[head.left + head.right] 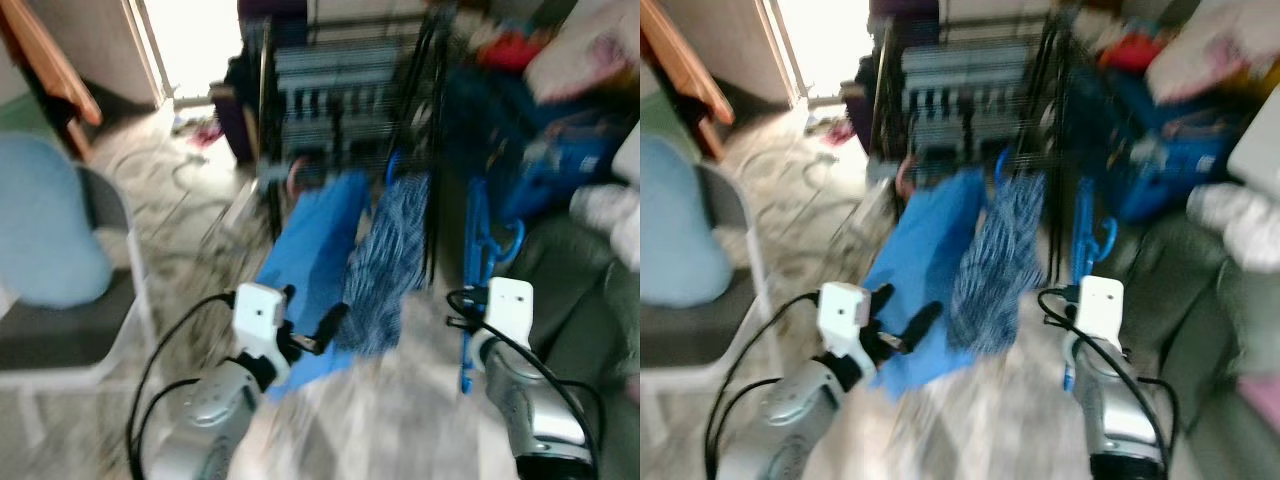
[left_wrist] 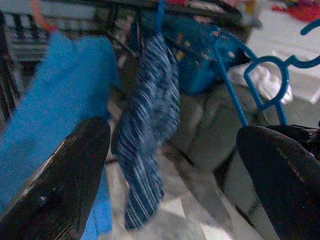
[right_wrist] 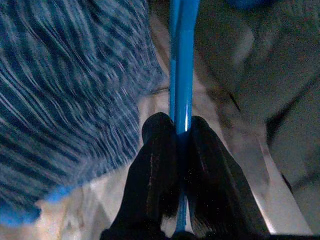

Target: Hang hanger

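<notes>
you're mid-carry: right gripper (image 3: 181,131) clamped on the blue hanger (image 1: 472,262), just beside the drying rack (image 1: 345,90). left gripper (image 2: 170,165) spread open, empty. next, lift the hook onto a rack bar.

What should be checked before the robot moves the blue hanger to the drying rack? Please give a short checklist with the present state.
1. Right gripper shut on the blue hanger: ok.
2. Hanger hook on the rack: not ok, it hangs free beside it.
3. Left gripper jaws open and holding nothing: ok.
4. Free rail next to the striped cloth and blue cloth: cannot tell, picture blurred.
5. Camera steady: not ok, eye views are blurred.
</notes>
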Controlling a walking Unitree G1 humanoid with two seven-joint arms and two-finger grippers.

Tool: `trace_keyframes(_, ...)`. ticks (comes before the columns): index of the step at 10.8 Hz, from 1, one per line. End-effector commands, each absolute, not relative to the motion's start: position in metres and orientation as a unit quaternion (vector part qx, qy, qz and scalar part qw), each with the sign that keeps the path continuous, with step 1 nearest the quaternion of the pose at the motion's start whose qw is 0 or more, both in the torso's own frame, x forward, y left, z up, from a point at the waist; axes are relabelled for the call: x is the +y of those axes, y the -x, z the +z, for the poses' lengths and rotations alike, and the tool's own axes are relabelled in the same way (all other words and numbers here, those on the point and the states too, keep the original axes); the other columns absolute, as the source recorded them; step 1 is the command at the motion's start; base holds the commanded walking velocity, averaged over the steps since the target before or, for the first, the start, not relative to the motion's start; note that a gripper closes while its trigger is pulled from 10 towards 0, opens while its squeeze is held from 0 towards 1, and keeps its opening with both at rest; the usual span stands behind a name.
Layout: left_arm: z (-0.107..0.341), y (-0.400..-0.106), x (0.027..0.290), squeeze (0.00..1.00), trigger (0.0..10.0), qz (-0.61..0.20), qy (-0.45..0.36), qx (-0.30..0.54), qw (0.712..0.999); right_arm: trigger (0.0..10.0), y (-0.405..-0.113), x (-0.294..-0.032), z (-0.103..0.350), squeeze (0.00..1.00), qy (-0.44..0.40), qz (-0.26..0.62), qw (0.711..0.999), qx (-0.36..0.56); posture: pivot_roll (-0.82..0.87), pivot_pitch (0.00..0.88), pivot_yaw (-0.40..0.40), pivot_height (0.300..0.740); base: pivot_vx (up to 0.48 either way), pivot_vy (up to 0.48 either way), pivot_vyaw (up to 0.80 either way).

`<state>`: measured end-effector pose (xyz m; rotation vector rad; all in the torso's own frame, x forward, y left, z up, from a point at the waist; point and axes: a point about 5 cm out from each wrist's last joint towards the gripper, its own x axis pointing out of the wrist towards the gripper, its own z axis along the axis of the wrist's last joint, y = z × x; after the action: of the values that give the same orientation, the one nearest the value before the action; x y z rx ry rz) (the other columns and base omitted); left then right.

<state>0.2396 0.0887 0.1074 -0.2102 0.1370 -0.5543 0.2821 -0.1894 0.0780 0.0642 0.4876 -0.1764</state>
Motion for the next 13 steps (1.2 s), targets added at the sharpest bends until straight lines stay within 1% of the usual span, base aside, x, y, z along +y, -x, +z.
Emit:
trace_keyframes(1,0.105,-0.240,0.098,0.00,10.0,-0.260,0.094,0.073,0.958,10.0,-0.286,-0.178,0.083,0.00,-0.036,-0.071,0.968,0.236,-0.14,0.017,0.024,0.740,0.469,0.000,0.00)
trace_keyframes(6,0.102,-0.240,0.100,0.00,10.0,-0.255,0.079,0.085,0.960,10.0,-0.282,-0.173,0.072,0.00,-0.039,-0.045,0.959,0.276,-0.13,0.015,0.024,0.740,0.463,0.000,0.00)
trace_keyframes(9,0.102,-0.240,0.102,0.00,10.0,-0.248,0.076,0.085,0.962,10.0,-0.285,-0.174,0.073,0.00,-0.031,-0.033,0.960,0.276,-0.13,0.017,0.033,0.740,0.000,0.000,0.00)
trace_keyframes(11,0.102,-0.240,0.103,0.00,10.0,-0.249,0.074,0.087,0.962,10.0,-0.290,-0.174,0.075,0.00,-0.019,-0.007,0.962,0.274,-0.13,0.025,0.036,0.740,0.000,0.000,0.00)
trace_keyframes(13,0.101,-0.239,0.103,0.00,10.0,-0.246,0.073,0.090,0.962,10.0,-0.298,-0.182,0.081,0.00,-0.012,-0.008,0.965,0.263,-0.13,0.033,0.037,0.740,0.000,0.000,0.00)
